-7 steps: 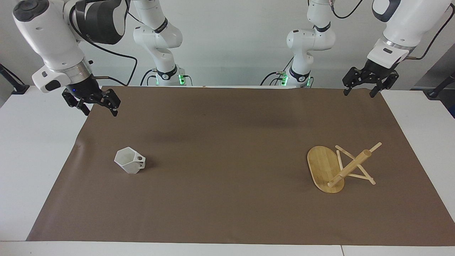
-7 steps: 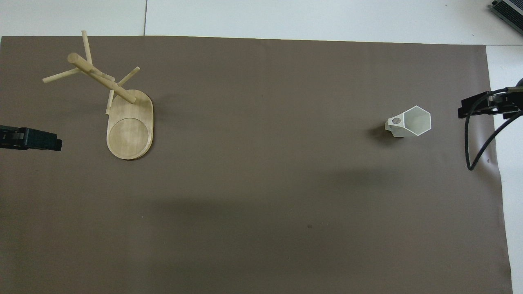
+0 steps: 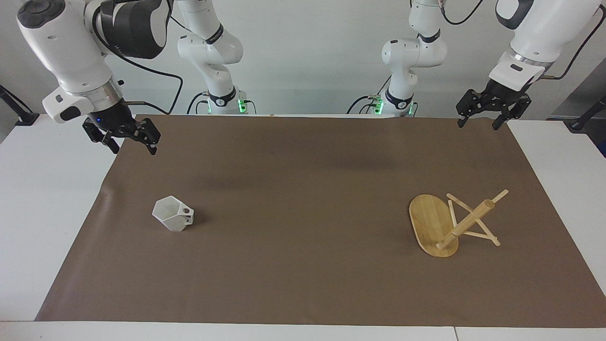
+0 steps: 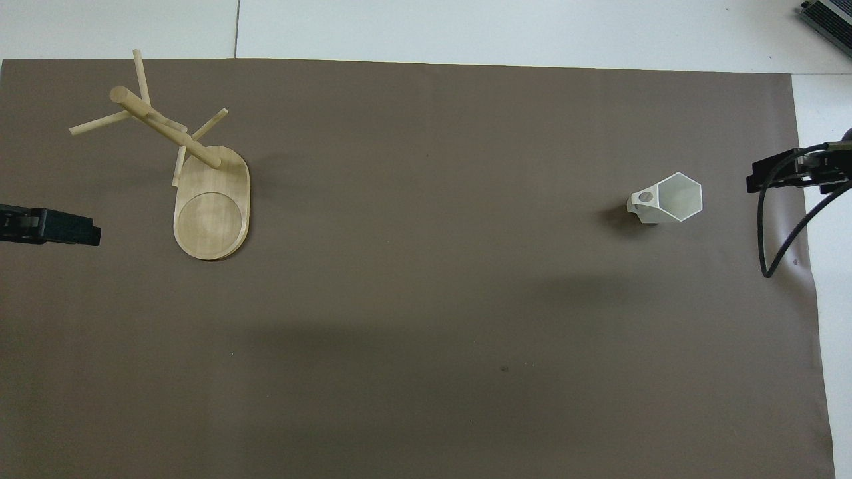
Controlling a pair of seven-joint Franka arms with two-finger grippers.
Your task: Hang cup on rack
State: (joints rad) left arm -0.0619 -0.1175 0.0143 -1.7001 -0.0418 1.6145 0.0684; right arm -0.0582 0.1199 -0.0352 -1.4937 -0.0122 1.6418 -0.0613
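The cup (image 3: 173, 214) is best approached from above by the open right gripper (image 3: 124, 136) (left gripper (image 3: 486, 113) open, waiting), clear of its handle.

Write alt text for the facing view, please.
A white cup stands on a brown mat toward the right arm's end, a bamboo rack toward the left arm's. The right gripper and left gripper hang open, empty.

light: bright, even, from above
shadows: soft, faint on brown mat (image 3: 303, 213)
focus: sharp, no glare
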